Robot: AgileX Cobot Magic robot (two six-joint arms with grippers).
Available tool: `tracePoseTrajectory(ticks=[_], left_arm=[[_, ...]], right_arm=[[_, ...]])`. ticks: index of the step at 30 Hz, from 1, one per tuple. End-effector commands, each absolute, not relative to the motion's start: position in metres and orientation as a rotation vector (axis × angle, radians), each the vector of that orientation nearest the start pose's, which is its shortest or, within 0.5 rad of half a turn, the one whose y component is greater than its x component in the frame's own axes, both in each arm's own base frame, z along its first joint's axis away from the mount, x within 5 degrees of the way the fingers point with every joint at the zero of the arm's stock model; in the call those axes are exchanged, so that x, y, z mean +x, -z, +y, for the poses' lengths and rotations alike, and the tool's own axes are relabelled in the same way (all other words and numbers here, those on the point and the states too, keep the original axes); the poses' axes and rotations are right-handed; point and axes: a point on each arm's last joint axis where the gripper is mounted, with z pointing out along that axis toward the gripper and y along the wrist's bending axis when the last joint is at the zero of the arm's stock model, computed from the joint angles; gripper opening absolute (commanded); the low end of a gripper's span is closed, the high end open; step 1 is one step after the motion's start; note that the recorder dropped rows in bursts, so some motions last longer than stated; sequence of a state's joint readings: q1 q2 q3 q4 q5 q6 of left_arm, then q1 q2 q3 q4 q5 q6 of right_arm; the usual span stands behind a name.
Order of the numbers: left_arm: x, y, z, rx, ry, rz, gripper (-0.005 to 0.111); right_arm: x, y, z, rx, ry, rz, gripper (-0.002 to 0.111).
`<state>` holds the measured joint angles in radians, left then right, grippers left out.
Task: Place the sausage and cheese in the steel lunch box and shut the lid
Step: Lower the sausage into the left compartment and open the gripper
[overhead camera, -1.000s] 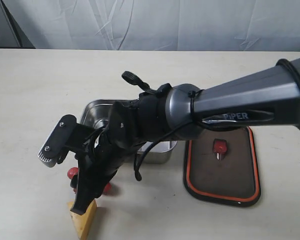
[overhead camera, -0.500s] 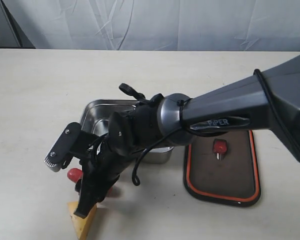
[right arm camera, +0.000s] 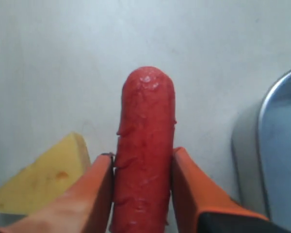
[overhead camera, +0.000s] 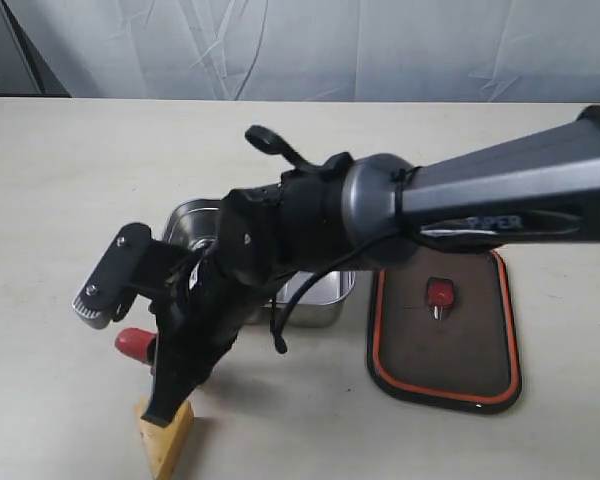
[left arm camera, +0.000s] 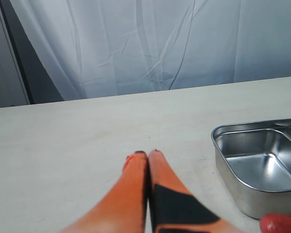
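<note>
The red ribbed sausage lies lengthwise between the orange fingers of my right gripper, which touch it on both sides; its rounded end sticks out past the tips. In the exterior view the sausage shows left of the right gripper, in front of the steel lunch box. The yellow cheese lies on the table just beside one finger. The dark lid rests orange rim up, to the right of the box. My left gripper is shut and empty, over bare table beside the lunch box.
The right arm reaches across the middle and covers most of the lunch box in the exterior view. A white curtain hangs behind the table. The sausage's end shows at the edge of the left wrist view.
The right gripper's fingers have closed in on the sausage. The arm shifted slightly, and more of the sausage's end now shows to the left of the gripper.
</note>
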<state>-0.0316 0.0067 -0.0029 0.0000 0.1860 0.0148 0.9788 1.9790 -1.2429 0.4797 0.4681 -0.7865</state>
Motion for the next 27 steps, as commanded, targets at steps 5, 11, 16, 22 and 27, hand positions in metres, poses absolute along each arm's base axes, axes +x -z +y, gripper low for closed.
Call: tracePoseTrajectory(ticks=[5, 11, 16, 22, 27], left_arm=[[0.056, -0.197, -0.002, 0.045, 0.017, 1.664, 0.0], [0.056, -0.197, -0.002, 0.045, 0.017, 1.664, 0.0], [0.056, -0.197, -0.002, 0.045, 0.017, 1.664, 0.0], [0.056, -0.197, -0.002, 0.045, 0.017, 1.664, 0.0], [0.056, -0.197, -0.002, 0.045, 0.017, 1.664, 0.0]], right_arm=[[0.232, -0.222, 0.335, -1.457, -0.454, 1.898, -0.001], [0.277, -0.228, 0.306, -1.252, -0.466, 2.076, -0.001], [0.294, -0.22, 0.294, -1.272, -0.464, 2.178, -0.001], [0.299, -0.195, 0.298, -1.284, -0.46, 2.245, -0.001], [0.301, -0.178, 0.3, -1.249, -0.468, 2.315, 0.021]])
